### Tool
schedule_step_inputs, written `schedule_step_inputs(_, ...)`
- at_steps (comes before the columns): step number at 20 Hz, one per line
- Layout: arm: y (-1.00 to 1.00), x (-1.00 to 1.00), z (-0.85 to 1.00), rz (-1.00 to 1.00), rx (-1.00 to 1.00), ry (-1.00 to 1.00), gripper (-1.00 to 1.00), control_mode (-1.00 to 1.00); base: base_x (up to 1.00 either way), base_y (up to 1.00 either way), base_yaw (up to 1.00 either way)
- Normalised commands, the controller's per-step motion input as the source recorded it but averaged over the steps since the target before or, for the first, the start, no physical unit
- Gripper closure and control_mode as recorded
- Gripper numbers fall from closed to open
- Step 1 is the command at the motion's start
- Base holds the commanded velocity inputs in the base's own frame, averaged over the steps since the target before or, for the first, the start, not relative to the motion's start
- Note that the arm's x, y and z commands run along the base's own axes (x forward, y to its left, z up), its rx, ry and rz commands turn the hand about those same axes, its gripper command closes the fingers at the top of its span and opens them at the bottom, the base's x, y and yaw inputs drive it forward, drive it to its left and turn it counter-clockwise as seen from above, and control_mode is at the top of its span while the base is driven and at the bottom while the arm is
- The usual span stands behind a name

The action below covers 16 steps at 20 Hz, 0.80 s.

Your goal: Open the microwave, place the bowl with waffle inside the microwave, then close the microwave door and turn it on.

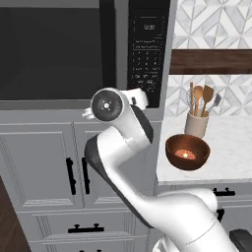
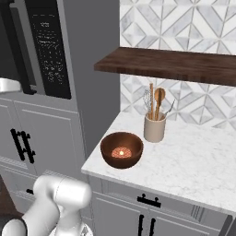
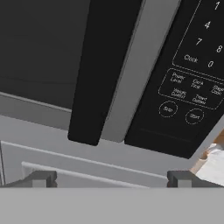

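Step 1, opening: microwave door (image 3: 43, 43) shut, gripper (image 3: 111, 178) w/ fingers apart, empty, just below handle (image 3: 107, 65). Next: rise, clamp handle, pull.

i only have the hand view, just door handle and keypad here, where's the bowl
Observer: The bowl sits on the counter right of the microwave, near the front edge.
Operator: waffle in it
Observer: Yes, the waffle lies in the bottom of the bowl.
Operator: anything close to it
Observer: A utensil crock stands just behind it, toward the wall.
Operator: door open yet
Observer: No, the microwave door is closed; the hand is open just below its handle.
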Motion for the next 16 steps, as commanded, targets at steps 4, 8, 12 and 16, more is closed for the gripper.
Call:
schedule_step_inputs(4, 0.21, 0.29, 0.49, -0.07, -0.08, 0.0, -1.0, -1.0, 0.0, 0.0, 0.0)
schedule_step_inputs(8, -0.01, 0.26, 0.45, -0.02, -0.03, 0.0, -1.0, -1.0, 0.0, 0.0, 0.0)
schedule_step_inputs(12, 0.0, 0.39, 0.24, 0.0, 0.0, 0.0, -1.0, -1.0, 0.0, 0.0, 0.0)
schedule_step_inputs(16, 0.0, 0.48, 0.18, 0.0, 0.0, -0.03, -1.0, -1.0, 0.0, 0.0, 0.0)
